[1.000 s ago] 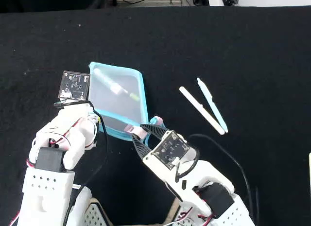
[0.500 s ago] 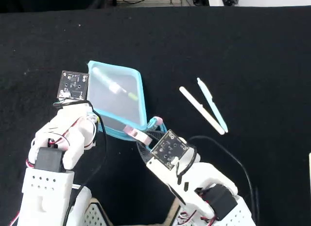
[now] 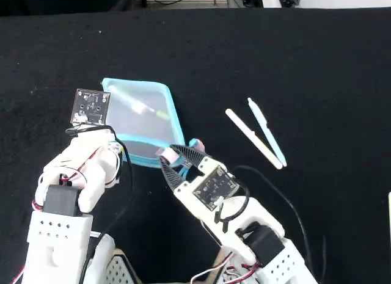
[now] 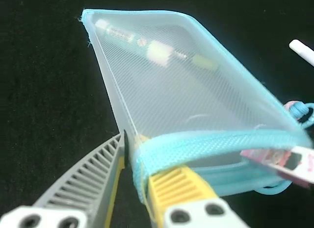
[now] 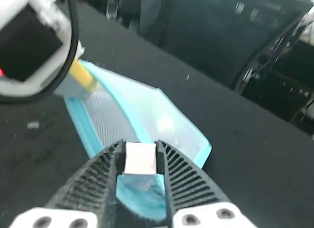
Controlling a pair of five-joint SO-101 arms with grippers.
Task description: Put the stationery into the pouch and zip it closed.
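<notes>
Clamped in the left claw (image 4: 131, 142): the near rim of the pouch (image 4: 186, 95), probably to keep its mouth steady. Pinched tight in the right claw (image 5: 139, 148), right at the pouch's mouth: a small pink block (image 5: 140, 159), seemingly for dropping inside. Inside the pouch: one pen (image 3: 142, 107). Well apart from the pouch on the counter (image 3: 305, 64): a white pen (image 3: 253, 138) and a blue pen (image 3: 267, 132). Hard to tell whether eraser or zip tag. Zip slider hidden.

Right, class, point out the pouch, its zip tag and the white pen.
pouch (image 3: 142, 130): high view, on its mesh face.
zip tag (image 5: 140, 158): right wrist view, the tag's middle.
white pen (image 3: 254, 139): high view, middle of its barrel.
</notes>
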